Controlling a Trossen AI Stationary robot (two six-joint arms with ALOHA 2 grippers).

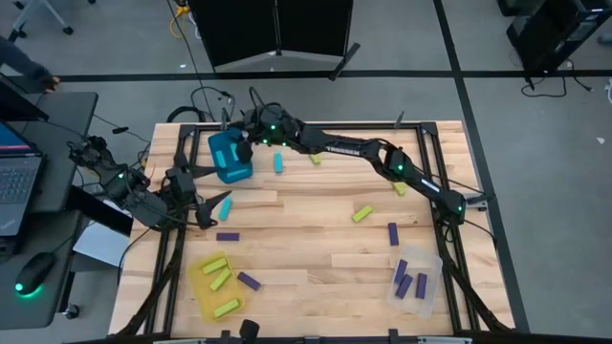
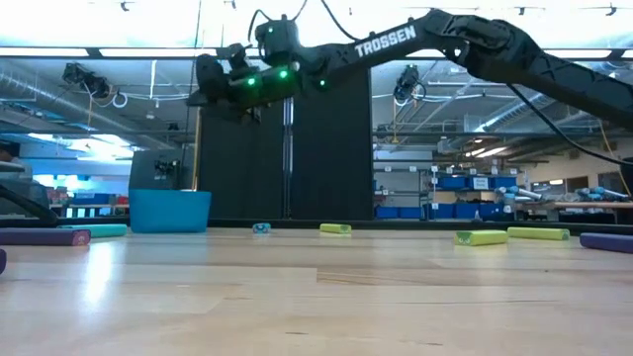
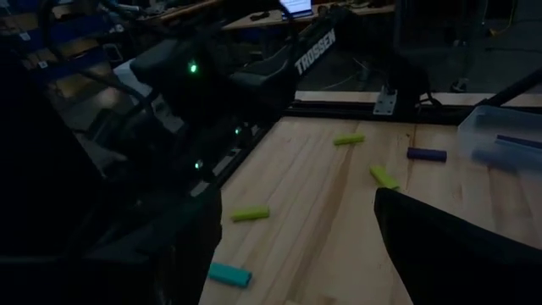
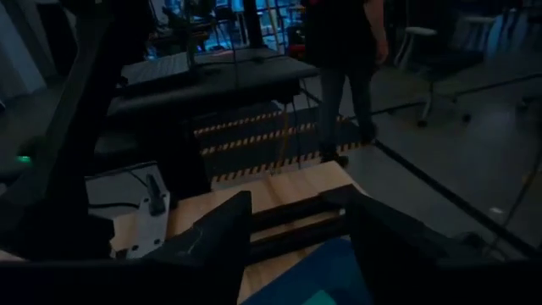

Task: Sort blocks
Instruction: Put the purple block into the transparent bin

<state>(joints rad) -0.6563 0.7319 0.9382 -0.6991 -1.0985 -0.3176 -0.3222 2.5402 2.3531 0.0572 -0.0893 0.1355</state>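
- Wooden table (image 1: 316, 225) carries everything, with both dark arms reaching over it.
- Right gripper (image 1: 241, 151) hangs over the teal bin (image 1: 229, 158), fingers apart, nothing between them.
- Left gripper (image 1: 212, 212) is held high at the table's left side, fingers spread wide.
- Yellow bin (image 1: 216, 285) holds three lime blocks (image 1: 214, 265); clear bin (image 1: 414, 277) holds purple blocks (image 1: 405, 284).
- Other blocks lie scattered across the table.

The teal bin (image 1: 230, 156) is partly covered by the right gripper (image 1: 243, 150) in the high view, but cyan blocks can be seen inside. In the right wrist view only a corner of it (image 4: 318, 284) is seen, cut by the edge. The person (image 4: 343, 51) beyond the table is cut off above the shoulders.
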